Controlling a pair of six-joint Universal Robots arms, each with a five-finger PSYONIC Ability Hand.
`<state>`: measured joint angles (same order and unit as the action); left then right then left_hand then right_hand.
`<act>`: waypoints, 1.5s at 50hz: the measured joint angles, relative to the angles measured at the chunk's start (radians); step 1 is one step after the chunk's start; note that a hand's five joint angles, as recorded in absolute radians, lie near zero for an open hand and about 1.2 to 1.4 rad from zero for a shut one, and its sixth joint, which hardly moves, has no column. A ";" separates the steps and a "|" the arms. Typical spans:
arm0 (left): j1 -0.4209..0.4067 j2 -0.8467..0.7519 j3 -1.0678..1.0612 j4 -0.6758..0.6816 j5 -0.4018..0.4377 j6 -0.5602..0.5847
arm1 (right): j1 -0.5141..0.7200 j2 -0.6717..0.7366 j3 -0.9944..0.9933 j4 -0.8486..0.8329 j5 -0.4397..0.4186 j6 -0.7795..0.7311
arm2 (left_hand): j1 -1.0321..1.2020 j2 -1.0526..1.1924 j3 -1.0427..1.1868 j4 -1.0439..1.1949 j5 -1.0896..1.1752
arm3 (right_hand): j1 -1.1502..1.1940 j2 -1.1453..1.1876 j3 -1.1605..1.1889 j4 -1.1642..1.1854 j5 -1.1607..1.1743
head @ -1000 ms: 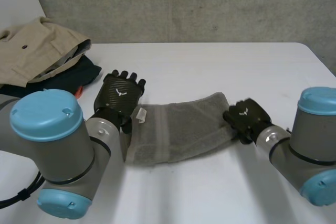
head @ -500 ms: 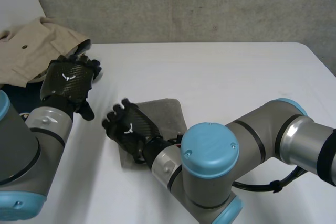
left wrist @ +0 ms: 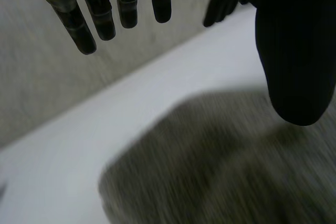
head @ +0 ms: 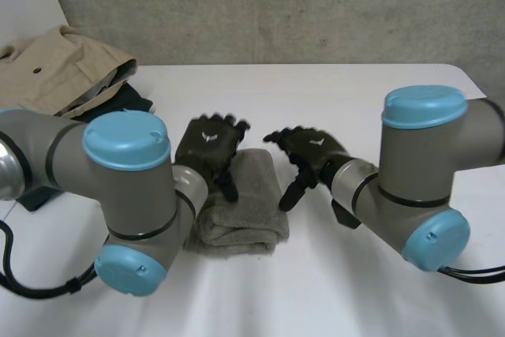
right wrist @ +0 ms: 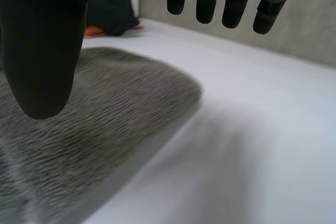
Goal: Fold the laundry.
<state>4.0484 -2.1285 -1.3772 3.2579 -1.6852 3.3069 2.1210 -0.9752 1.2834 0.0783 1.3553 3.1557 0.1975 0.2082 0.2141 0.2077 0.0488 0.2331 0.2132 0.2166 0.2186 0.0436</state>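
Towel point(head: 246, 209): grey, folded into a narrow, thick bundle. It lay flat on the white table point(head: 371, 108), approx. between your two hands.

Your L hand point(head: 208, 144) was over the towel's far-left corner, palm down. In the L wrist view its fingers point(left wrist: 107, 11) were straight & a bit spread, w/ the thumb well apart from them and the towel below the palm. Nothing was gripped. You couldn't tell whether the thumb tip touched the cloth.

Your R hand point(head: 314, 150) was just beside the towel's right edge, toward its far end. Its fingers point(right wrist: 236, 3) were straight & spread, and the thumb point(right wrist: 42, 51) hung down wide of them. In the R wrist view a rounded towel corner lay under the thumb, w/ bare table under the fingertips. The hand held nothing; contact w/ the towel was unclear.

Other items: a beige garment point(head: 55, 76) lay on top of a dark garment point(head: 132, 102), both well left of & beyond the towel and not touching it. An orange bit point(right wrist: 107, 31) showed next to the dark garment.
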 measured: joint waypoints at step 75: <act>0.035 0.305 -0.211 0.000 0.055 0.146 | 0.148 0.116 0.112 -0.300 0.221 0.274 | -0.003 0.000 0.000 0.000 -0.002 | 0.637 0.860 0.881 0.980 0.882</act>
<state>4.0835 -1.8238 -1.5879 3.2577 -1.6306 3.4530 2.2690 -0.8594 1.3953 -0.2219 1.5760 3.4294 0.1945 0.2080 0.2140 0.2072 0.0468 0.8701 1.0730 1.0977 1.1985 0.9259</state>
